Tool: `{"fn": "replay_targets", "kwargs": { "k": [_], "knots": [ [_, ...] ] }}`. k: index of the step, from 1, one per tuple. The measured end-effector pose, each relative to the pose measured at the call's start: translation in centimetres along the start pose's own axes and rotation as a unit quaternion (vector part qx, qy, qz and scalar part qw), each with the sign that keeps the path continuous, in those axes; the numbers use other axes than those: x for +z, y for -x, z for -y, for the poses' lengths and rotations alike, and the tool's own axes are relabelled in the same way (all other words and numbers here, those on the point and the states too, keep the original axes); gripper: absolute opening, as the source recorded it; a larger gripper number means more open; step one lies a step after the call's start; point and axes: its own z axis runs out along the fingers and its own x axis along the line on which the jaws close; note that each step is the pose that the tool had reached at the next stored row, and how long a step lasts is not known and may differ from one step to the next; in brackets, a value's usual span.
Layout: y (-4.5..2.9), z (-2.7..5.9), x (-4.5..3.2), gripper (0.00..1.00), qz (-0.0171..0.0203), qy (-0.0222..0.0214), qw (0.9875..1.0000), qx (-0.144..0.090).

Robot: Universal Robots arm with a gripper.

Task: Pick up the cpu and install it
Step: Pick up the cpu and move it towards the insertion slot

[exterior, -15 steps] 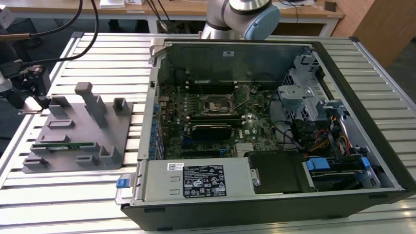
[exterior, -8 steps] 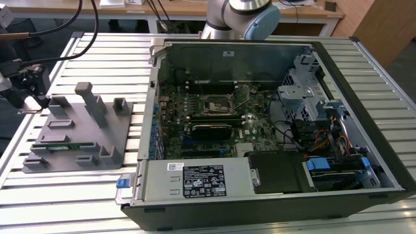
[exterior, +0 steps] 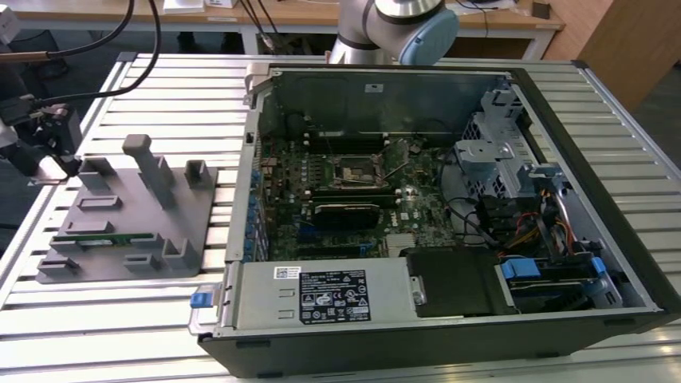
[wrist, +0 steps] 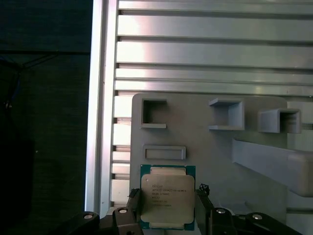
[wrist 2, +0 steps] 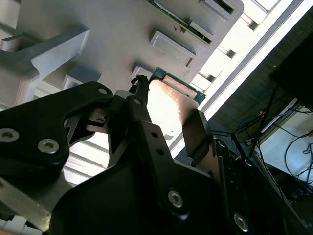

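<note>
The gripper (wrist: 167,197) is closed on the cpu (wrist: 167,188). In the first wrist view its two black fingers (wrist: 134,201) press against opposite edges of the chip, whose silver lid faces the camera inside a thin green rim. The cpu sits over the grey plastic tray (wrist: 215,152), close to one of the tray's edges and just beside a shallow rectangular frame (wrist: 164,152) moulded into the tray. It hangs well clear of the tray. In the second wrist view the chip shows at a slant between the fingers, with the tray's upright blocks (wrist 2: 49,49) behind it.

In the exterior view the black gripper body and its cables stand at the tray's edge on the exterior view's left. A green memory stick (exterior: 104,237) lies in a slot on the near part of the tray. The tray lies on a slatted aluminium table (exterior: 107,327). Beside the tray, toward the exterior view's right, stands an open computer case (exterior: 352,100) with its motherboard (exterior: 319,167) exposed. The arm (exterior: 399,24) rises beyond the case, well apart from the tray.
</note>
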Motion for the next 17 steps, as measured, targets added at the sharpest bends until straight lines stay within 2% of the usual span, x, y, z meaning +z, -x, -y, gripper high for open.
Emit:
{"fn": "replay_targets", "kwargs": {
  "k": [17],
  "knots": [
    [-0.01,-0.03,-0.62,0.53,-0.0001,-0.0001,1.0000,0.000]
  ]
}}
